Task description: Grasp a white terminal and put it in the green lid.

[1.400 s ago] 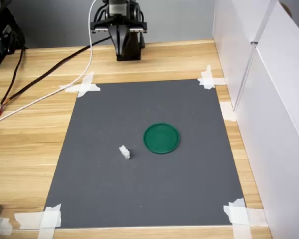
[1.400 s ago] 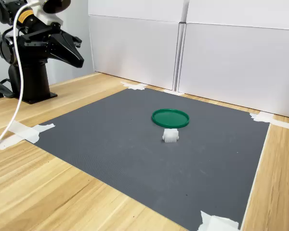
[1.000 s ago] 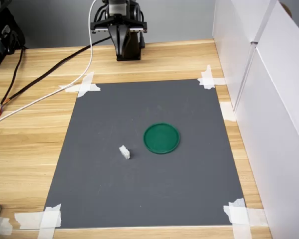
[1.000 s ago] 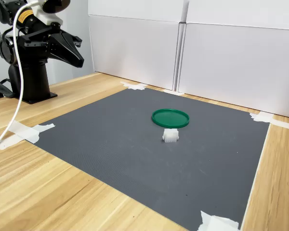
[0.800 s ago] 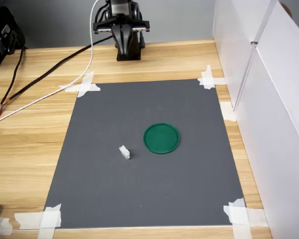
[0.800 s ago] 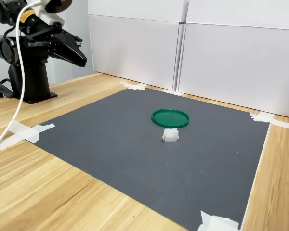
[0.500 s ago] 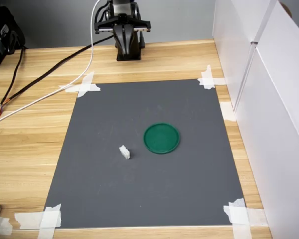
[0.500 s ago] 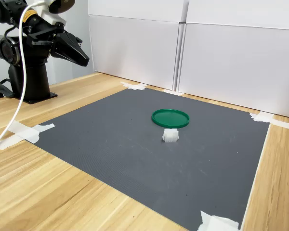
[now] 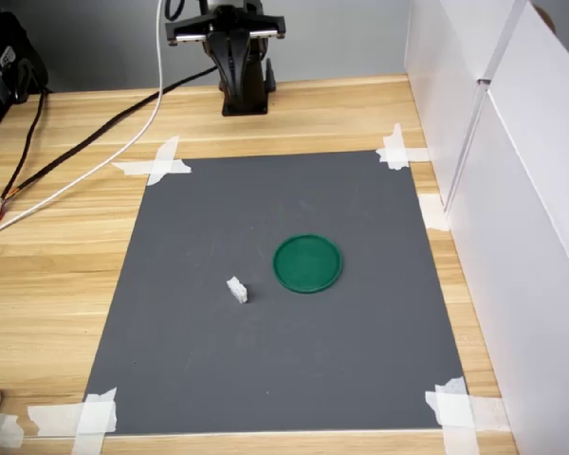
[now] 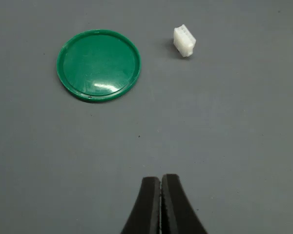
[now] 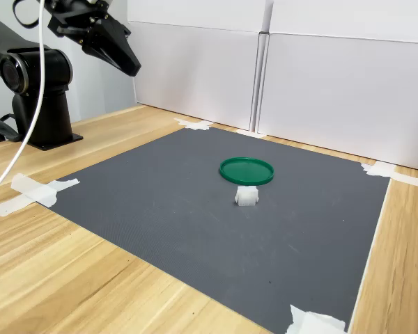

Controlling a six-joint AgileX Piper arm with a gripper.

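Wooden table [image 9: 66, 256] carries grey mat [image 9: 266, 370], white panels [image 11: 334, 76] behind.

Arm [image 9: 229, 38] is cut off by the top edge in the first exterior view, upper links out of frame; same in the second exterior view, upper left corner. White terminal [image 9: 237, 290] is too small there to make out its notches. Wrist view shows only the gripper [image 10: 160, 183] fingertips, rest cropped at the frame's lower edge.

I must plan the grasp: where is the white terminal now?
In the first exterior view, the white terminal stands on the grey mat, just left of the green lid, not touching it.
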